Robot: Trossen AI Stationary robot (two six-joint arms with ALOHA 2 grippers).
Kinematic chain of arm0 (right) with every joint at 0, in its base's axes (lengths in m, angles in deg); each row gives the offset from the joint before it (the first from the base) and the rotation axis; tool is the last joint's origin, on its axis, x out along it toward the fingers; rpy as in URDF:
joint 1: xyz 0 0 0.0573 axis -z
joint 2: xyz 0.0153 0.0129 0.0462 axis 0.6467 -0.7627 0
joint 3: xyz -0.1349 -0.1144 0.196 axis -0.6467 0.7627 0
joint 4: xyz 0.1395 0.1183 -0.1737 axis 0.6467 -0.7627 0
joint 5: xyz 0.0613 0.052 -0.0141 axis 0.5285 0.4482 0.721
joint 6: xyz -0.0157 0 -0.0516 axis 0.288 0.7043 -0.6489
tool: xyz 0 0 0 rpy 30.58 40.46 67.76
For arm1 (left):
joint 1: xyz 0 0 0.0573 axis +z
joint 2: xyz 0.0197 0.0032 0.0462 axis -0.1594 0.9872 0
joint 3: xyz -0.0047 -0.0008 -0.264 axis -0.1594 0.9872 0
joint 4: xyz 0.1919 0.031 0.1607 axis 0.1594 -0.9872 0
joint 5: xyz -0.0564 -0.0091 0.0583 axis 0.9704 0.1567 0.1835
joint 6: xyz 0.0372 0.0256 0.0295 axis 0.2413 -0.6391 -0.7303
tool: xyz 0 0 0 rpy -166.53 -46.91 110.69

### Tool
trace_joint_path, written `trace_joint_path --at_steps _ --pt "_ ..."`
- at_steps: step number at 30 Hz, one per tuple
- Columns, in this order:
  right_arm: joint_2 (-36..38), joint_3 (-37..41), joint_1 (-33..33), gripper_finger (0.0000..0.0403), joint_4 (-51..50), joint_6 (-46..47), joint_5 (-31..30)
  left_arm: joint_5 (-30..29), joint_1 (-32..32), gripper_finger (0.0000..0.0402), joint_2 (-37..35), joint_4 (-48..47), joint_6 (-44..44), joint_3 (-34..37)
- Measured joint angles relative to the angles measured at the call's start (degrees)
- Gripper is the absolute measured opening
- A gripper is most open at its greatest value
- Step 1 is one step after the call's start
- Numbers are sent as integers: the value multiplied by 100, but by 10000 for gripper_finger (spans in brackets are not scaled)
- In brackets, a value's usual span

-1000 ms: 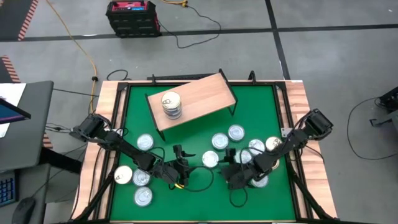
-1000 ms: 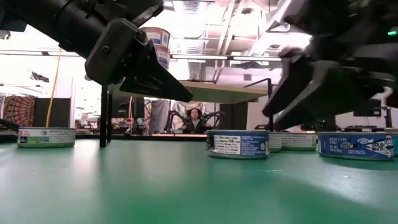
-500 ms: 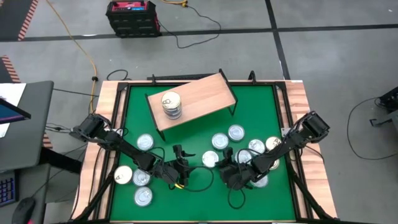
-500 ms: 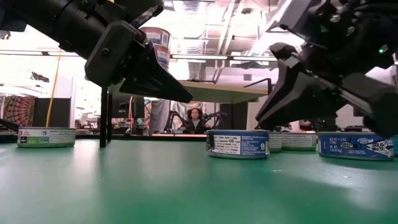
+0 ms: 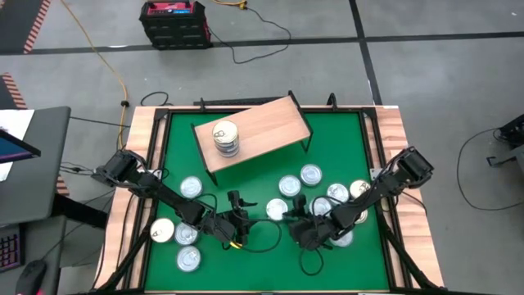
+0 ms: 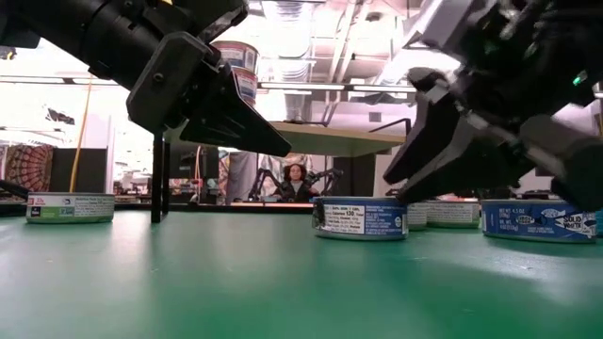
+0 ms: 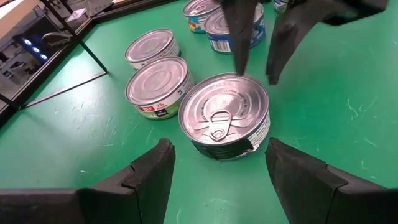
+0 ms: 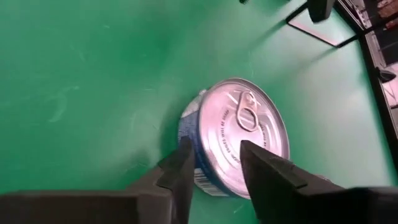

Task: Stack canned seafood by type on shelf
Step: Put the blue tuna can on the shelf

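A silver-lidded can [image 7: 224, 115] with a blue side label stands on the green table [image 5: 246, 176], between my two grippers. My left gripper [image 7: 217, 155] is open on the can's left, a finger to either side just short of it, touching nothing. My right gripper [image 8: 214, 152] comes from the right, slanting down, its fingers a small gap apart over the can's [image 8: 239, 137] edge. The wooden shelf [image 5: 262, 127] stands at the back on black legs and bears a stack of cans [image 5: 225, 138] near its left end. My right gripper has one fingertip [image 8: 183, 155] beside the can's side wall and the other [image 8: 252, 155] over the lid near the rim [image 8: 211, 140]. In the low view the tips seem just above the lid. I cannot tell whether they touch it.
Loose cans lie at the left [image 5: 190, 187], [image 5: 187, 234], [image 5: 189, 259] and in a cluster at the right [image 5: 310, 174], [image 5: 337, 192], [image 5: 342, 238]. Free green surface lies along the near edge and in front of the shelf. A person sits beyond the table [image 6: 297, 179].
My right gripper has rolled about its own axis, and its fingertips have swung a little toward the can between the arms. The can and my left gripper have kept still.
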Motion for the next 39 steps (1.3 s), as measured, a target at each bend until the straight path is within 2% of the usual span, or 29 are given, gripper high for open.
trace_joint_path --at_steps 4,8,18,25,30,39 --pt "-104 1 79 182 22 -103 -9 2 0 240 0 0 3 0" --pt "-189 16 112 160 -27 -147 -15 4 0 240 0 -32 9 0" --pt "-213 14 139 16 -172 -128 -122 9 0 240 -2 -118 55 0" --pt "-192 -278 21 15 -399 -296 71 7 0 240 -2 -123 55 0" --pt "-192 -682 -85 11 -925 -392 60 7 0 240 -2 -125 55 0" --pt "-187 -1303 -241 11 -1844 -444 -252 -44 -23 240 -23 -142 0 0"
